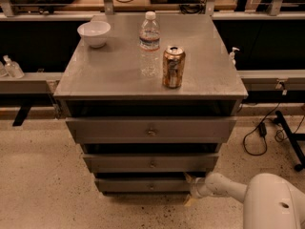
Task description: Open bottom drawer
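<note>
The bottom drawer (138, 185) is the lowest and narrowest of three grey fronts on the metal cabinet, with a small round knob (151, 186) at its centre. It stands slightly out from the cabinet, as do the two above it. My gripper (188, 190) comes in from the lower right on a white arm (224, 186) and sits at the right end of that drawer front, well right of the knob. Its two pale fingertips are spread, one above the other, holding nothing.
On the cabinet top (109, 75) stand a white bowl (94, 33), a clear water bottle (149, 44) and a drink can (173, 67). Black cables (259, 132) and a stand leg (288, 140) lie on the speckled floor at right. Rails run behind the cabinet.
</note>
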`<state>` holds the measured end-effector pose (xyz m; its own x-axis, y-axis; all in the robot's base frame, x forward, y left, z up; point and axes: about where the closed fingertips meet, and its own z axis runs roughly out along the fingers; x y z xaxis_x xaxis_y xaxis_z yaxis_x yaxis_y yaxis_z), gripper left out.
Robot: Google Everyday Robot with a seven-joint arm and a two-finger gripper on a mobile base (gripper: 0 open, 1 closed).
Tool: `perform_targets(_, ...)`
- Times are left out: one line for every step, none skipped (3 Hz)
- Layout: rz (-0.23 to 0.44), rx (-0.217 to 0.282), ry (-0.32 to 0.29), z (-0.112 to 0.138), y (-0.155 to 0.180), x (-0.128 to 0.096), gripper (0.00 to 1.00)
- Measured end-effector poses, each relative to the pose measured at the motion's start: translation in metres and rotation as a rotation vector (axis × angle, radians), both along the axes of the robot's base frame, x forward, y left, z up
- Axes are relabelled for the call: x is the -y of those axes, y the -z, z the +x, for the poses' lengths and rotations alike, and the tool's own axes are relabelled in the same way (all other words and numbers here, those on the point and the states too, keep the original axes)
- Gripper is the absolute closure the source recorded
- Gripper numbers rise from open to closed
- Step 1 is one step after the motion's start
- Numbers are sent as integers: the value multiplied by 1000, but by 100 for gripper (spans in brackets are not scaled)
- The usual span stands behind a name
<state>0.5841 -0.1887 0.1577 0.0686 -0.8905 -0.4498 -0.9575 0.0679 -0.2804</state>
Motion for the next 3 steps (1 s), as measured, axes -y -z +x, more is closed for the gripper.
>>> perform_targets(10, 9, 0, -8, -5, 1, 41)
perform_targets(25, -5, -29, -33, -15, 2, 63)
perform_targets(25, -5, -29, -34, -17, 2, 87)
